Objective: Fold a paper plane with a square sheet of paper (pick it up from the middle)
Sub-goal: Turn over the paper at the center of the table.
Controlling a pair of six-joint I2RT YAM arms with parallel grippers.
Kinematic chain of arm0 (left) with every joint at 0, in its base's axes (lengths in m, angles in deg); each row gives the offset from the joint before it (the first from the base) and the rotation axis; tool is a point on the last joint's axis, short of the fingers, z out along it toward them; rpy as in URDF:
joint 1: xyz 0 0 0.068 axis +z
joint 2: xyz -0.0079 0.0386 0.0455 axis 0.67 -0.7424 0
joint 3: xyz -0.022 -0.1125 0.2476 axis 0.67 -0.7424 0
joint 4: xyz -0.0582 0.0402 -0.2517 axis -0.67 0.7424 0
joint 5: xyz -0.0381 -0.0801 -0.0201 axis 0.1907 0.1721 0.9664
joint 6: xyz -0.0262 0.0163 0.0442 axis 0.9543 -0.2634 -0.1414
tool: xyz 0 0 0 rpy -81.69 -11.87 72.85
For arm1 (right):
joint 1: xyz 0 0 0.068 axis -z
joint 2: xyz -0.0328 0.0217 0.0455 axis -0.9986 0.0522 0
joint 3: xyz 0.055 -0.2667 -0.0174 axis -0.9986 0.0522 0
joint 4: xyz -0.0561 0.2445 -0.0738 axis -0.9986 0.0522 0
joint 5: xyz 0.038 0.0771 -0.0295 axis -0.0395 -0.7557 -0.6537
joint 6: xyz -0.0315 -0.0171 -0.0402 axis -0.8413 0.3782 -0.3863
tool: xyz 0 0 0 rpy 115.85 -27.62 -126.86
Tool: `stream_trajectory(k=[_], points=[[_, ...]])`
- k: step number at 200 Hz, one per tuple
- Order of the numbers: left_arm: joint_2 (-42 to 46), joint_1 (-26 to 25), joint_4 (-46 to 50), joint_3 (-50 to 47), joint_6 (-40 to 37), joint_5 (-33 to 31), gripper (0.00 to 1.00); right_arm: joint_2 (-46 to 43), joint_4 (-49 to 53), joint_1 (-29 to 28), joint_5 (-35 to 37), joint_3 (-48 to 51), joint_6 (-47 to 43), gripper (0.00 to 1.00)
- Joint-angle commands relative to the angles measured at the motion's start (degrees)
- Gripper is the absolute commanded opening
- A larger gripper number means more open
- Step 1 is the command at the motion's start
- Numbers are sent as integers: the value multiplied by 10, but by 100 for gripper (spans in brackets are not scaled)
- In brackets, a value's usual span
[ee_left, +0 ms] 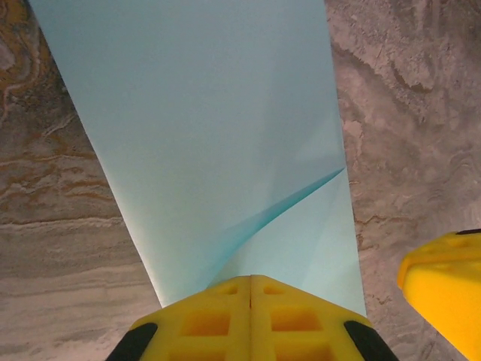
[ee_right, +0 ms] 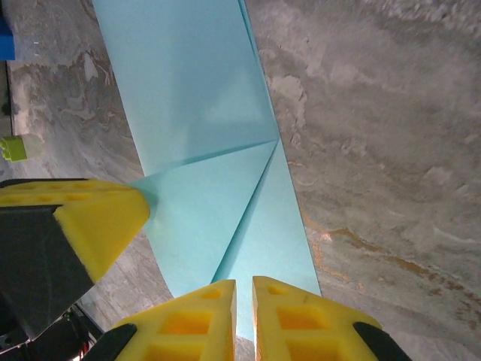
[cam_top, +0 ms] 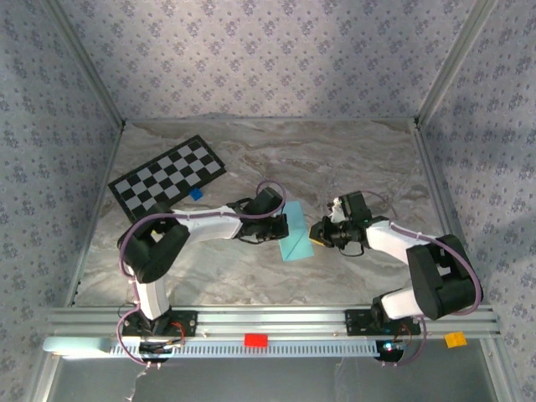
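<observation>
The left claw (cam_top: 282, 228) has its yellow fingers pressed flat together. The near edge of a thin, light sky-blue paper sheet (cam_top: 295, 237) runs right up under their tips, but I cannot tell whether it is pinched or only pressed down. In the left wrist view the sheet (ee_left: 210, 135) stretches away from the left claw (ee_left: 252, 282) across the table, with a diagonal crease rising towards the right.

The right claw (cam_top: 322, 233) sits just beside the sheet's opposite edge. Its fingers are closed to a thin slit, and whether that slit holds the paper is also unclear. From the right claw (ee_right: 244, 284) the sheet (ee_right: 195, 98) shows a folded triangular flap directly ahead. The left claw's pad (ee_right: 98, 218) touches the sheet's corner just to the left. The two claws are close together, with the paper between them.

Well beyond and left of the left claw lies one black-and-white checkerboard card (cam_top: 167, 177), with one tiny dark-blue block (cam_top: 196, 193) just beside its near corner. One small red block (cam_top: 255, 339) and one orange block (cam_top: 455, 339) sit on the aluminium rail (cam_top: 109, 318) behind both claws.

The tabletop (cam_top: 352, 159) is marbled grey-beige. The walls (cam_top: 268, 50) carry lilac floral-patterned paper.
</observation>
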Motion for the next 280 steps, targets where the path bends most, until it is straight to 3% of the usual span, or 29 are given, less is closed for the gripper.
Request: stream_trajectory(k=[1, 69, 155, 251, 280], points=[[-16, 3, 16, 12, -14, -4, 5, -1, 19, -8, 8, 3, 3, 15], [-36, 3, 31, -13, -14, -17, 2, -10, 84, -30, 25, 0, -11, 27], [-37, 3, 26, -15, -17, -12, 2, 5, 112, -53, 43, -19, -9, 35], [-40, 3, 22, -16, -17, -5, 2, 73, 42, -72, 29, -54, 29, 37], [-40, 3, 20, -18, -16, -5, 1, 66, 2, -71, 22, -52, 43, 44]])
